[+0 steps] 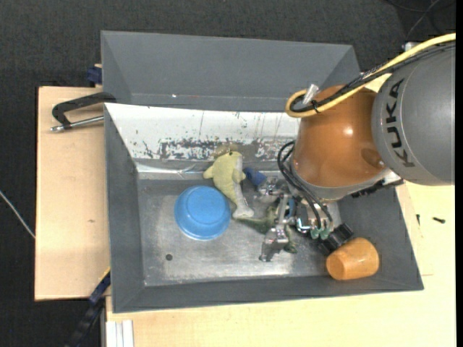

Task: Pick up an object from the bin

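My gripper (278, 231) hangs low over the bin floor, right of centre, under the orange wrist cover. A dark green flat thing (255, 226) lies right beneath it and pokes out on its left side; whether it is held is hidden. A pale yellow soft toy (227, 174) lies just up and left of the gripper, with a small blue piece (255, 176) beside it. A blue round bowl (202, 213) rests upside down further to the left.
An orange rounded thing with a black end (352, 259) lies in the bin's front right corner, close to the gripper's right side. The arm and its cables cover the bin's right part. The back wall slopes up steeply.
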`<state>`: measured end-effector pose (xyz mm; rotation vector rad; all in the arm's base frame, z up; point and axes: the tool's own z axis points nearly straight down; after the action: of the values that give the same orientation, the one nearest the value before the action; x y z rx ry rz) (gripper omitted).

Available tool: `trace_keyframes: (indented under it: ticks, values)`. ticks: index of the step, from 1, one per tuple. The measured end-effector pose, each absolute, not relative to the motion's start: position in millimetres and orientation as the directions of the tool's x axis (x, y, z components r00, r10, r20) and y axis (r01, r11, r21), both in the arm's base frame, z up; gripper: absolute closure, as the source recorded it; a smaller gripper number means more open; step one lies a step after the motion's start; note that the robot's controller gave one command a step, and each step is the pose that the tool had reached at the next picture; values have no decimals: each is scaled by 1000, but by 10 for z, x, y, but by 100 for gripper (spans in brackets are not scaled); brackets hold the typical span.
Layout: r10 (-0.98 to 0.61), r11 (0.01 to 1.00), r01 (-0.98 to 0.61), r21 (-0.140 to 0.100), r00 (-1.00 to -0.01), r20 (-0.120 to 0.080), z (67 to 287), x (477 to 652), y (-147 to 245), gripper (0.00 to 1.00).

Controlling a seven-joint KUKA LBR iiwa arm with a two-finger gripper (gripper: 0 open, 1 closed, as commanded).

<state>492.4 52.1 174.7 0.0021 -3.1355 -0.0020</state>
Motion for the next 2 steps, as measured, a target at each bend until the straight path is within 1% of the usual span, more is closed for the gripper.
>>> trace_keyframes:
  ticks: [1, 2]
  values:
    - [247, 969, 246, 9, -969, -12, 728, 5114, -184, 0]
    - [243, 970, 243, 6, -970, -8, 755, 5140, -157, 0]
